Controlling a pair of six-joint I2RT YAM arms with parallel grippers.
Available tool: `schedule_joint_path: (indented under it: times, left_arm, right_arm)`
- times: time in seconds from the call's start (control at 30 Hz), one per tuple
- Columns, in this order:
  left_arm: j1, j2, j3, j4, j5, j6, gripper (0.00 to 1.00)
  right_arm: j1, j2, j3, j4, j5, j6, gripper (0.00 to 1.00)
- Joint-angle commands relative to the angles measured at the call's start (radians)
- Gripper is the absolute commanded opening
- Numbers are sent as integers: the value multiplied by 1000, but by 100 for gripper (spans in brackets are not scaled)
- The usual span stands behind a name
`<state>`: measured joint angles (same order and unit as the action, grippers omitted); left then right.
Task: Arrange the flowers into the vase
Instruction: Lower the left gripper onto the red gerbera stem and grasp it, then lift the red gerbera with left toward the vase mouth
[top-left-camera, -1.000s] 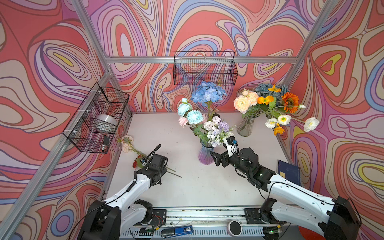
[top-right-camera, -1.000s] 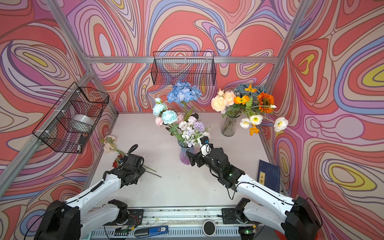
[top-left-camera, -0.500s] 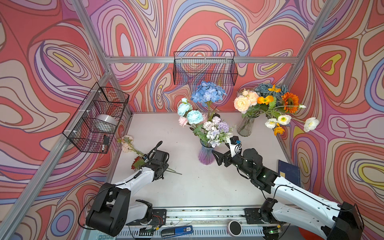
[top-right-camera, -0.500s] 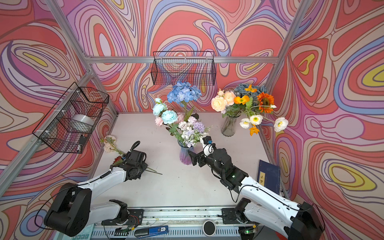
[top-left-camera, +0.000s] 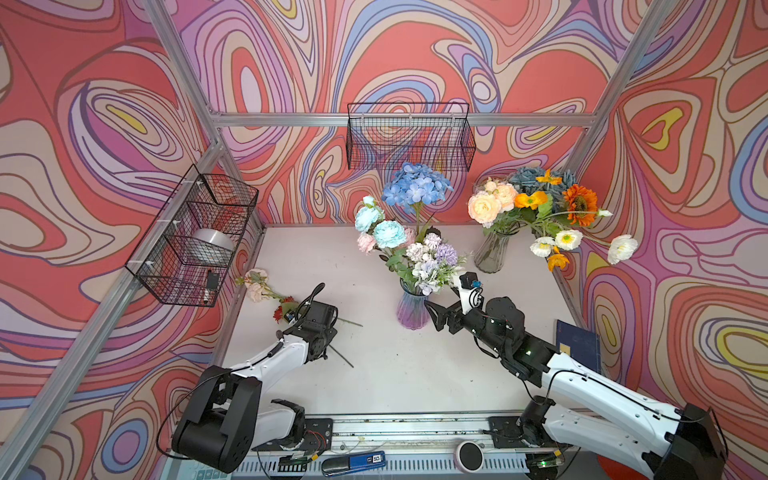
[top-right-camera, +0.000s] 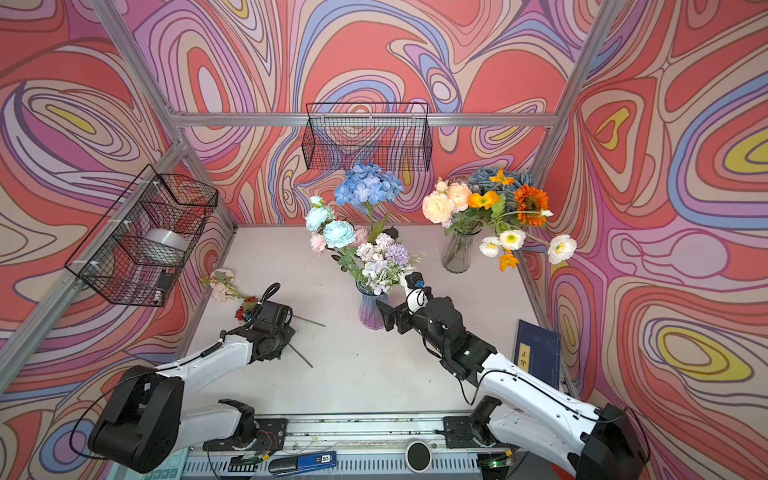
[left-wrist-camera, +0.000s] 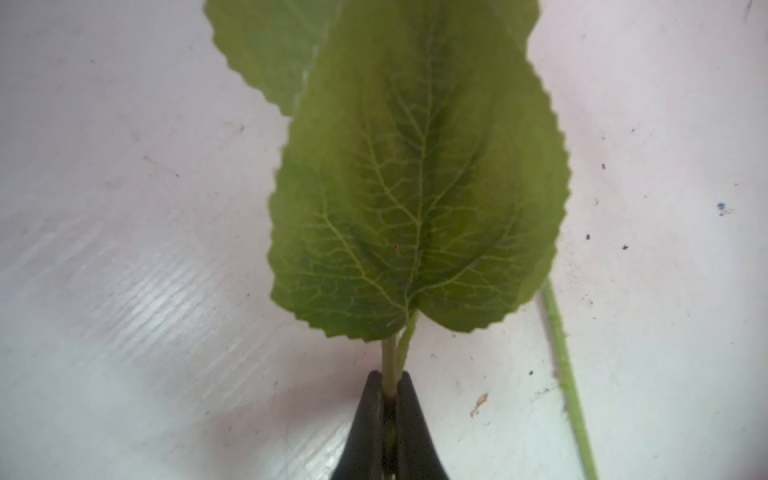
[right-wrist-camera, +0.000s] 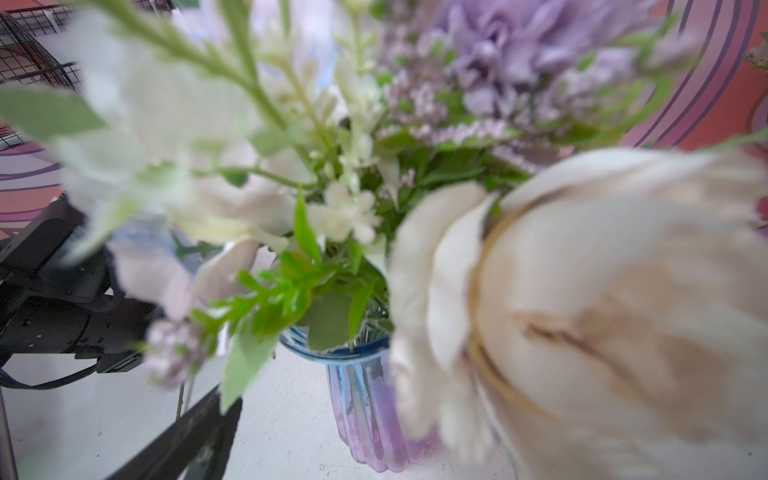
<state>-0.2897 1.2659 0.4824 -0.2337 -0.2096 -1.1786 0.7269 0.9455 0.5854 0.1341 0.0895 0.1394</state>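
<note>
Fingers (left-wrist-camera: 368, 419) of the left gripper (left-wrist-camera: 390, 384) are seen pressed together on a thin stem (left-wrist-camera: 389, 359), just below where a toothed leaf (left-wrist-camera: 415, 199) branches off. The grip is prob. taken low so leaf & head hang free and the cut end can be led into a vase. A 2nd stem (left-wrist-camera: 561, 353) is left lying untouched on the table (left-wrist-camera: 124, 249) beside it. In both top views the tips are hidden under the wrist, which is set low over the table's left side. A red head (top-left-camera: 283, 312) & a peach head (top-left-camera: 257, 284) lie just beyond, far-left, and stem ends (top-left-camera: 351, 323) poke out to the right & near. The red head belongs to the gripped stem.

Right gripper (top-left-camera: 436, 318): jaws wide apart, nothing btwn them. It is held just beside the vase (top-left-camera: 411, 311) on its right, under the overhanging blooms, prob. to steady it or take a hand-over. The vase (purple) stands upright mid-table, already filled w/ blue, pink, lilac & white flowers (top-left-camera: 430, 259). A grey vase (top-left-camera: 490, 255) w/ peach, orange & white heads stands far right.

Task judged partly done: the loose ones on the left are not yet placed.
</note>
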Motion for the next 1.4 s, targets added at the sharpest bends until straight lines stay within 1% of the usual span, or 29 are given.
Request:
schedule_joint_path:
  times: [0.0,0.13,0.3,0.37,0.53,0.7,0.77,0.93,1.03,1.2,1.27,1.37]
  left_arm:
    - [9,2,3,-1,-13,5,0]
    - [9,-43,22,-24,-1,10,0]
    - [8,-156,22,-73,42,36,0]
    - [5,-211,65,-94,50,54,0]
    - [-25,-369,103,-128,1,93,0]
    - [-98,-484,155,-99,-78,167,0]
    - [-128,-508,170,-43,-92,217,0]
    - [-215,-524,203,165,-112,346,0]
    - [-281,-512,225,297,-147,456,0]
    - [-422,-469,238,572,-246,695,0]
    - [-466,-430,236,696,-245,771,0]
    - [-504,-364,256,834,-201,836,0]
  right_arm:
    - [-3,-2,1,1,7,-8,98]
    - [-3,-16,-26,8,-2,-20,98]
    - [-3,-33,-57,27,-38,-38,98]
    - [-3,-23,-56,18,-57,-38,98]
    - [-3,29,-57,30,-49,-35,99]
    - [-3,29,-39,70,-17,-18,98]
    - [-4,15,-25,83,-1,-23,98]
    - [-9,2,3,156,64,-49,98]
    - [-26,48,24,204,104,-52,98]
    - [-60,141,60,295,96,-50,99]
    - [-71,171,78,318,97,-50,98]
    - [-82,201,100,353,110,-50,98]
